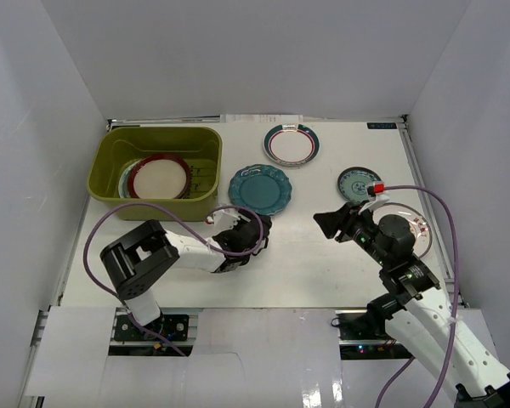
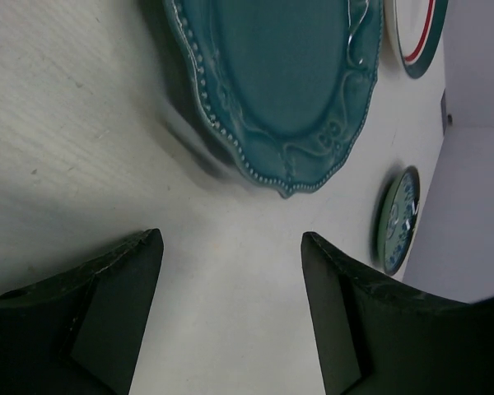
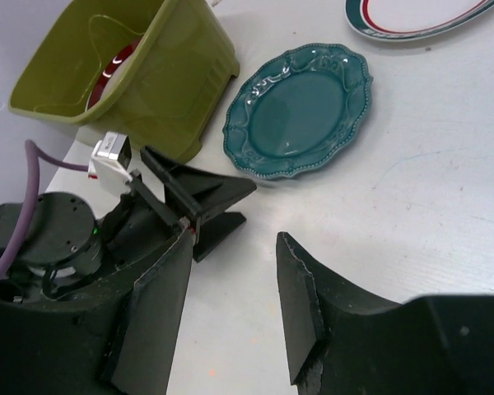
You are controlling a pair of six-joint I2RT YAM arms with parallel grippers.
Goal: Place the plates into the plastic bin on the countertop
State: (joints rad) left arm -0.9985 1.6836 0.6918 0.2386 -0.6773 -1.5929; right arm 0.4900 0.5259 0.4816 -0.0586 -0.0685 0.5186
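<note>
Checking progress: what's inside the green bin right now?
A red-rimmed cream plate lies on top inside the olive-green plastic bin. A pale plate edge peeks out beneath it; how many plates it covers is hidden.

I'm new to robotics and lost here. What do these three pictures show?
Two robot arms sit at the near edge of a white countertop. One picture looks down from above. The other two come from a camera on each wrist, so the dark shapes below are that arm's own fingers. An olive bin already holds plates, a red-rimmed plate on top. A scalloped teal plate, a white rimmed plate and a small teal plate lie outside it. The left claw and right claw are open and empty.
</note>
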